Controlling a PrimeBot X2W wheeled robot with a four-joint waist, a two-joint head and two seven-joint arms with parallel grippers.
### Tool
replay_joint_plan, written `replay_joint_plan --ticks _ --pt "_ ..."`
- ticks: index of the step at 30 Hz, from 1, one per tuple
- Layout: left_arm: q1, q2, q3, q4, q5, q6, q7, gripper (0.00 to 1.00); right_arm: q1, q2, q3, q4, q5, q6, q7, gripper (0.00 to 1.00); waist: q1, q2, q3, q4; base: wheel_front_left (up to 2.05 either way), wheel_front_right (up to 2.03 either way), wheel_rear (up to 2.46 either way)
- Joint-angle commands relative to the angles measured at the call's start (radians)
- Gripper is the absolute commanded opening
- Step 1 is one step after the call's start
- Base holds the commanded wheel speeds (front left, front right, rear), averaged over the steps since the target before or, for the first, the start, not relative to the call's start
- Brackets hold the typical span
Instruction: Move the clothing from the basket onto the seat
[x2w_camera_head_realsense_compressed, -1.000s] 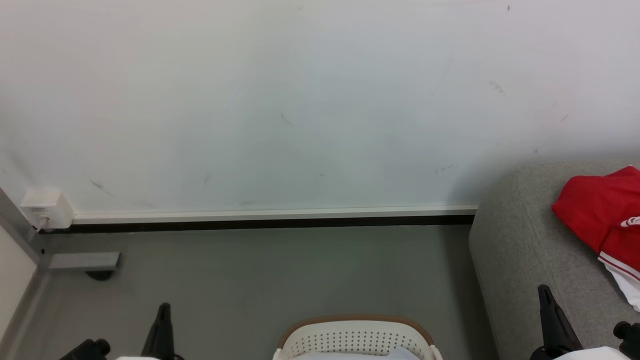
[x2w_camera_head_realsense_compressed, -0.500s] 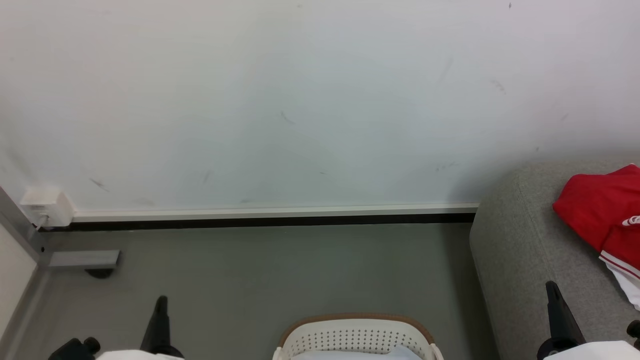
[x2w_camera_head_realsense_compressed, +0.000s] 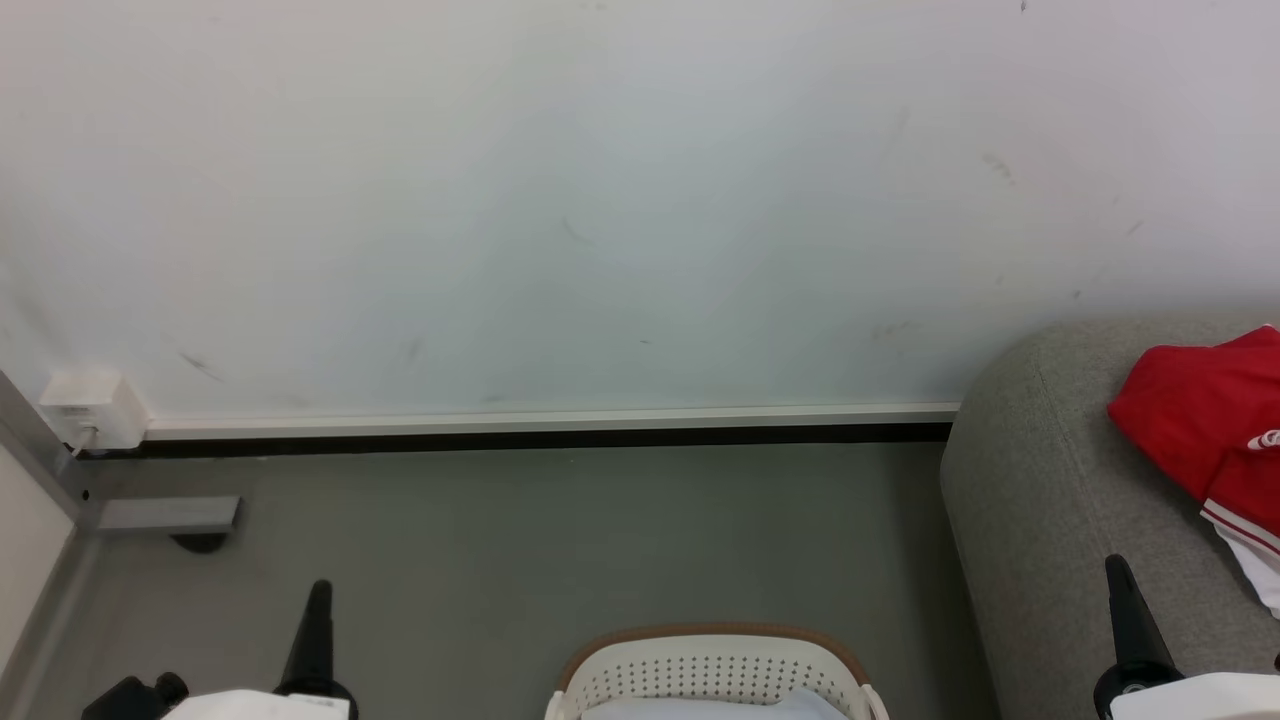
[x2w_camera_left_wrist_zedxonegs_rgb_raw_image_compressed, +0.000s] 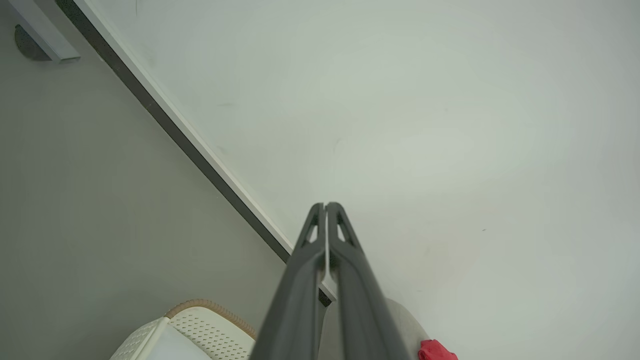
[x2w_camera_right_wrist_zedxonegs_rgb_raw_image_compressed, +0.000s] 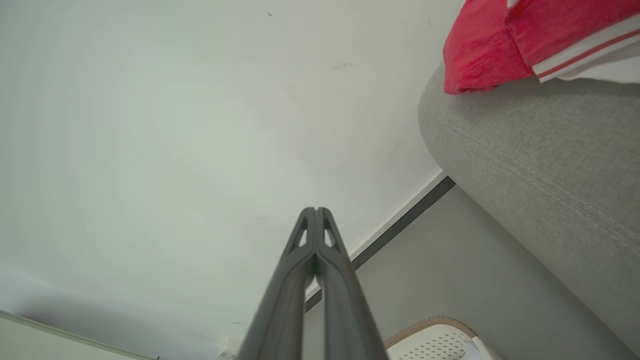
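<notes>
Head view: left gripper (x2w_camera_head_realsense_compressed: 319, 600), its two long dark fingers reading as one slim tapered spike, sits low at left over smooth matt grey floor (x2w_camera_head_realsense_compressed: 550, 540). Right gripper (x2w_camera_head_realsense_compressed: 1118, 585), same shape, sits low at right, in front of the large light grey woven-fabric seat with rounded edges (x2w_camera_head_realsense_compressed: 1040, 500). Between the two, at the bottom edge: cream-white plastic basket (x2w_camera_head_realsense_compressed: 700, 680) with rounded corners, rows of small round holes and a brown rim; something pale and smooth lies inside. Soft bright red clothing with white striped trim (x2w_camera_head_realsense_compressed: 1190, 420) lies rumpled on the seat, beyond and right of the right gripper, apart from it. Left wrist view: left fingers clenched, a hairline slit between them, gripping nothing. Basket corner low to their left, seat's rounded end and a scrap of red low to their right, faintly scuffed pale wall (x2w_camera_left_wrist_zedxonegs_rgb_raw_image_compressed: 450, 125) behind. Right wrist view: right fingers likewise closed tip to tip, nothing between. Seat's coarse weave with a stitched seam is to their right, clothing on top of it; basket rim low right.
</notes>
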Motion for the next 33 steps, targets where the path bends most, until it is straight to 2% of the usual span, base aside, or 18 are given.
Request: replay_joint_plan --ticks 1,33 --pt "-0.026 0.008 0.006 -0.018 -0.037 -0.004 0.008 0.00 -0.027 -0.001 -0.012 -0.015 0.031 -0.001 0.009 0.00 0.0000 0.0000 0.001 0.000 0.00 0.00 0.00" --pt "-0.039 0.009 0.027 -0.056 -0.333 -0.010 0.090 0.00 -0.041 0.021 -0.074 -0.025 0.291 -0.001 0.088 0.00 0.0000 0.0000 0.014 0.003 0.00 0.00 0.00"
